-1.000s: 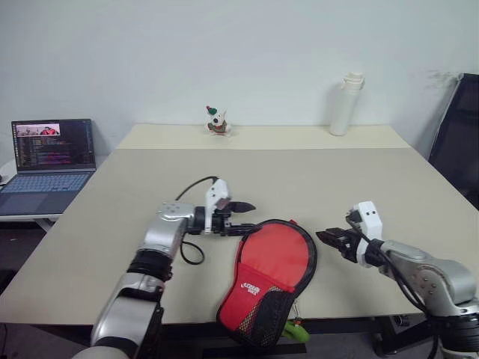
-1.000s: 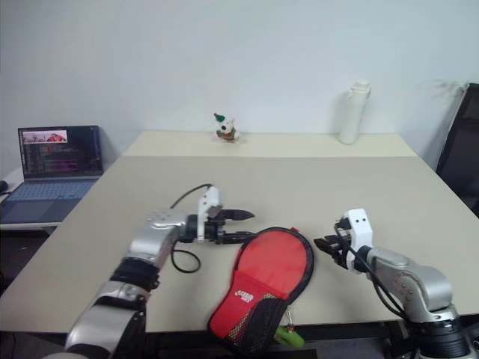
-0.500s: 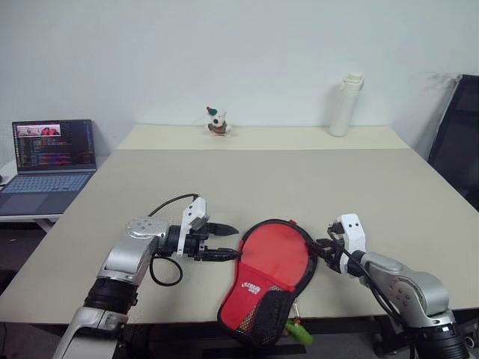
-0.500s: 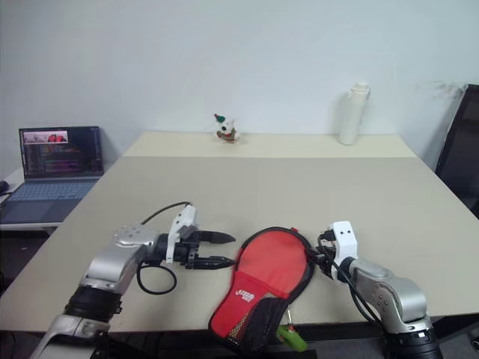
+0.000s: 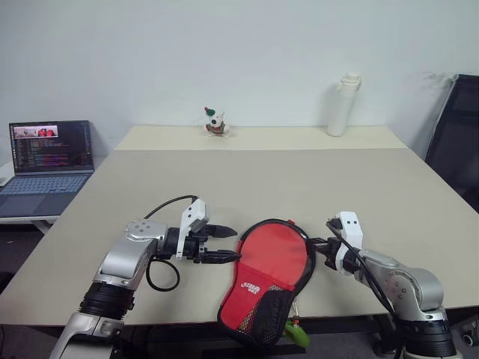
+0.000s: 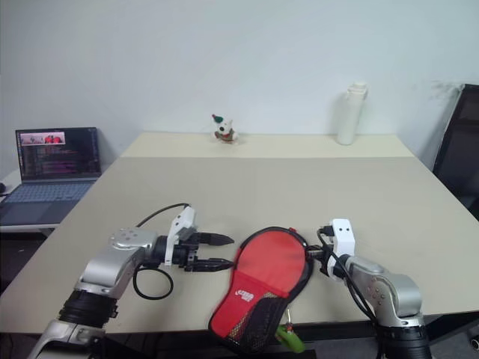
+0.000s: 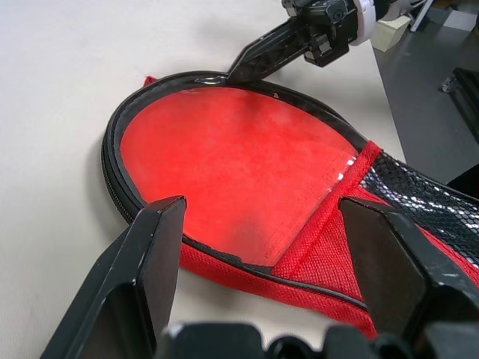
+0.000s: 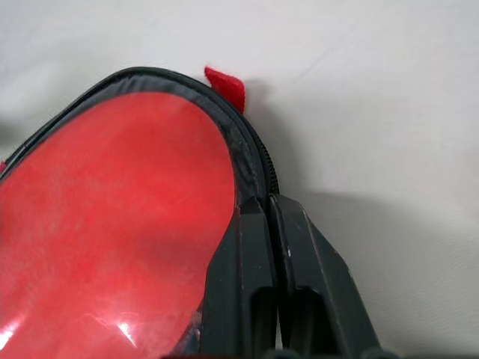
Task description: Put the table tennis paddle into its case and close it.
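The case [image 5: 267, 280] lies flat at the near edge of the table [image 5: 299, 179], narrow end hanging over with its green zipper pull [image 5: 297, 334]; the paddle appears to be inside already, so zipping shut looks like what is left. The right gripper [image 8: 263, 218] is pinched closed on the case's zipper rim. The left gripper [image 5: 227, 244] hangs wide open and empty just beside the case.

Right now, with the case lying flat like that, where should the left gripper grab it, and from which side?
Probably the black zipper rim on the round end of the case, on its left edge, coming in level from the robot's left. The left gripper already faces that edge, open and apart from it. The rim is the only raised lip there. The right gripper is shut at the opposite rim.
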{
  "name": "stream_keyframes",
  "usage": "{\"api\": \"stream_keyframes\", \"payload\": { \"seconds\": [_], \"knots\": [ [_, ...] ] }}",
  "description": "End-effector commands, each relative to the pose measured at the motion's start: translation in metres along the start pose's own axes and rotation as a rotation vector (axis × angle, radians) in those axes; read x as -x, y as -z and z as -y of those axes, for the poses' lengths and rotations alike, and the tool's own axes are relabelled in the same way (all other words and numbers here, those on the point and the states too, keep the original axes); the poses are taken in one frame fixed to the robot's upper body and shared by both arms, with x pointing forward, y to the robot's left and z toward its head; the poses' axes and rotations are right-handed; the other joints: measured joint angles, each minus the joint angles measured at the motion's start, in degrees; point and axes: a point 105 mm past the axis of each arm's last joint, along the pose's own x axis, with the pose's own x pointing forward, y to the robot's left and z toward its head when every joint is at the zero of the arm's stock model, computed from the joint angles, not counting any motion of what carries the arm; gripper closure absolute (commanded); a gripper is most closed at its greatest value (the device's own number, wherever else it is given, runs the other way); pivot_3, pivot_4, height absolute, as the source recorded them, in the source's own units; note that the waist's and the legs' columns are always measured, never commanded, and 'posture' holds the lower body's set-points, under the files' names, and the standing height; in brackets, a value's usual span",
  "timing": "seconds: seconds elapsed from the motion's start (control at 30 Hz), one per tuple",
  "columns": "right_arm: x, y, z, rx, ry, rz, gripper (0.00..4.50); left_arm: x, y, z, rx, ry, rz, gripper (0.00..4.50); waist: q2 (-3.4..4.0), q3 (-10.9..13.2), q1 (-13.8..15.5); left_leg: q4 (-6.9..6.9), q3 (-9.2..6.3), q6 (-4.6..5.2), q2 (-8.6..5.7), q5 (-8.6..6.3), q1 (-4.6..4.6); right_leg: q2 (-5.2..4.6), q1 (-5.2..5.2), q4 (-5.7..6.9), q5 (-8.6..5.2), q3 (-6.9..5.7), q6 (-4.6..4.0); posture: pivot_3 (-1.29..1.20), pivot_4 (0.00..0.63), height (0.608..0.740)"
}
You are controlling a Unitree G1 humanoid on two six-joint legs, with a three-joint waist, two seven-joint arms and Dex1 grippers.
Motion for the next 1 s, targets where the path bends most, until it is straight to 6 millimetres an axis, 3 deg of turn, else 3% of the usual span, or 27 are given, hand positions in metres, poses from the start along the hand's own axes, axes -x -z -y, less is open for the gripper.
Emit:
{"api": "stream_keyframes", "payload": {
  "seconds": [0.03,0.23,0.43,0.6,1.0],
  "knots": [
    [-0.003,-0.023,0.006,0.028,0.009,0.052,4.48,0.003,-0.012,0.002,-0.040,-0.005,0.025,0.95,0.01,0.0,0.0,0.01,0.01,0.00,0.00,0.00,0.00,0.00,0.00,0.00,0.01,0.00,-0.01,0.00,0.150,0.740],
    [-0.011,-0.063,0.014,0.116,-0.007,0.099,4.48,0.002,-0.013,0.003,-0.041,-0.014,0.025,0.95,0.07,0.1,-0.2,0.00,0.04,0.00,-0.02,0.00,0.01,0.00,-0.02,0.00,0.03,0.01,-0.04,0.00,0.150,0.740],
    [-0.027,-0.093,0.007,0.202,-0.052,0.124,4.48,0.002,-0.012,0.003,-0.041,-0.019,0.021,0.95,0.08,0.1,-0.2,-0.06,0.05,0.00,-0.01,0.00,-0.06,0.01,-0.09,-0.04,0.04,0.02,-0.05,0.00,0.150,0.740],
    [-0.045,-0.095,-0.007,0.266,-0.121,0.095,4.48,0.001,-0.011,0.004,-0.042,-0.023,0.018,0.95,0.08,0.1,-0.2,-0.07,0.07,0.00,-0.01,0.00,-0.07,0.01,-0.11,-0.05,0.19,0.03,-0.30,0.00,0.150,0.740],
    [-0.075,-0.096,-0.021,0.369,-0.192,0.058,4.48,-0.001,-0.008,0.006,-0.043,-0.021,0.010,0.95,0.12,0.1,-0.4,-0.08,0.08,0.00,0.04,0.00,-0.06,0.02,-0.14,-0.01,0.20,0.02,-0.34,0.00,0.150,0.740]
  ]
}}
